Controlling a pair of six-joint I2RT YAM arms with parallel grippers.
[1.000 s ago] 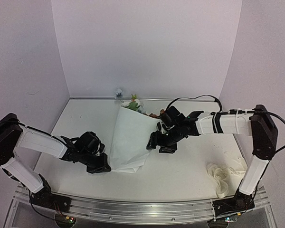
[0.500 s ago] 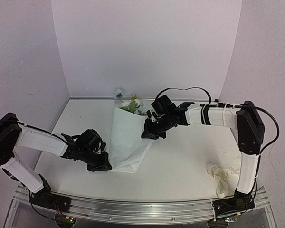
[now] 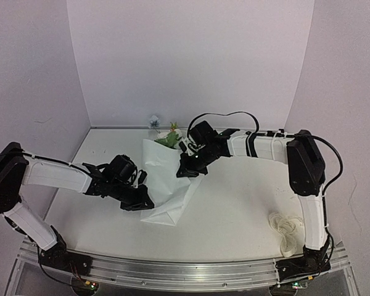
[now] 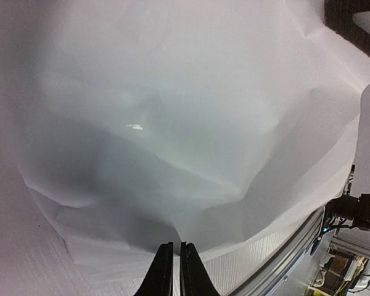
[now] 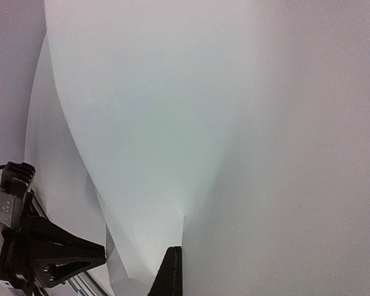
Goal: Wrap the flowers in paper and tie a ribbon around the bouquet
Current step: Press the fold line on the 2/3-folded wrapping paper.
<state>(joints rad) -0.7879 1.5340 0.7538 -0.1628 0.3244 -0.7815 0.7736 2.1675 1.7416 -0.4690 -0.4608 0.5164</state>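
Observation:
The white paper (image 3: 169,185) lies folded into a cone around the flowers (image 3: 170,138); only green leaves and pale blooms show at its far end. My left gripper (image 3: 147,202) is at the cone's near left edge. In the left wrist view its jaws (image 4: 172,243) are almost together, with a fold of paper (image 4: 172,123) pinched at the tips. My right gripper (image 3: 182,171) is over the cone's right side. In the right wrist view it (image 5: 176,248) is shut, and a crease of paper (image 5: 142,123) runs into its tip. The ribbon (image 3: 286,229) lies bunched at the near right.
A small blue-white bloom (image 3: 153,120) lies apart near the back wall. The left arm's black gripper body (image 5: 37,259) shows at the right wrist view's lower left. The metal rail (image 3: 172,274) runs along the table's near edge.
The right arm swung left over the paper, drawing the right flap inward. The left gripper moved right and slightly away, lifting the near left edge; the cone is narrower.

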